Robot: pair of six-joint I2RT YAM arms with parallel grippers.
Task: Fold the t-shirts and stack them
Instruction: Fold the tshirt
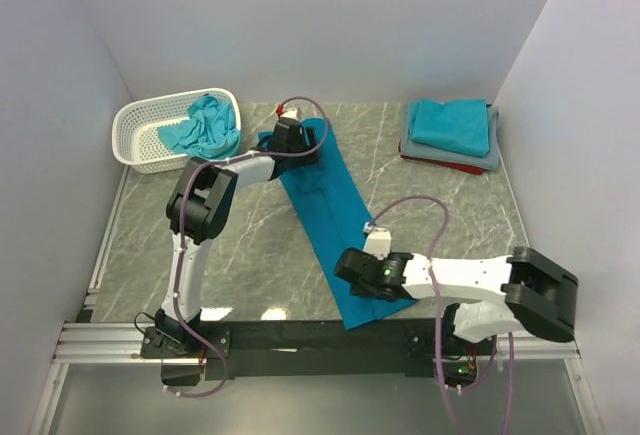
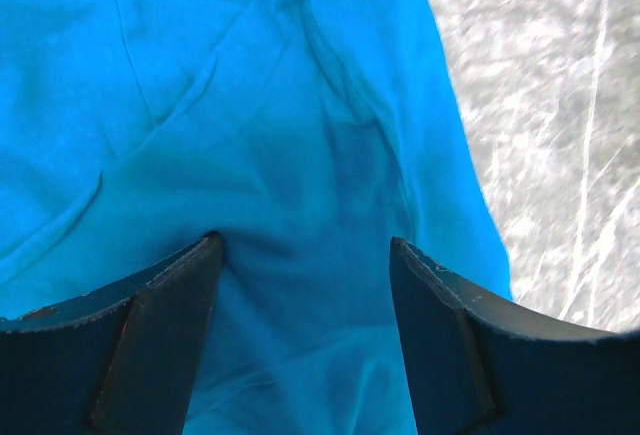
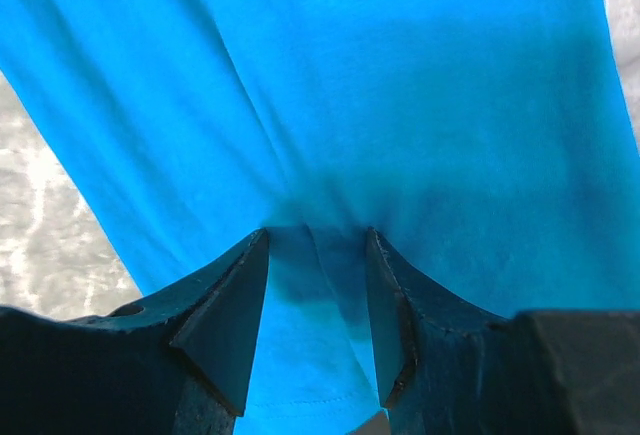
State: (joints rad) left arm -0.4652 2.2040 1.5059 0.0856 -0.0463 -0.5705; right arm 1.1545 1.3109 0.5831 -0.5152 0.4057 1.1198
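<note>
Lying flat between both pairs of jaws, the blue t-shirt (image 1: pixel 322 200) is straddled by the left gripper (image 2: pixel 305 243), spread wide, and the right gripper (image 3: pixel 317 232), half parted.

T-shirts that can be counted: four. These are one blue t-shirt (image 1: pixel 325 205) on the single counter (image 1: pixel 250 245) and three stacked: teal t-shirt (image 1: pixel 450 123), grey t-shirt (image 1: pixel 490 157), red t-shirt (image 1: pixel 425 162). Baskets: one basket (image 1: pixel 140 115), holding a turquoise heap (image 1: pixel 205 127) whose garment count cannot be determined. Grippers: two, left gripper (image 1: pixel 298 151) and right gripper (image 1: pixel 350 277).
</note>
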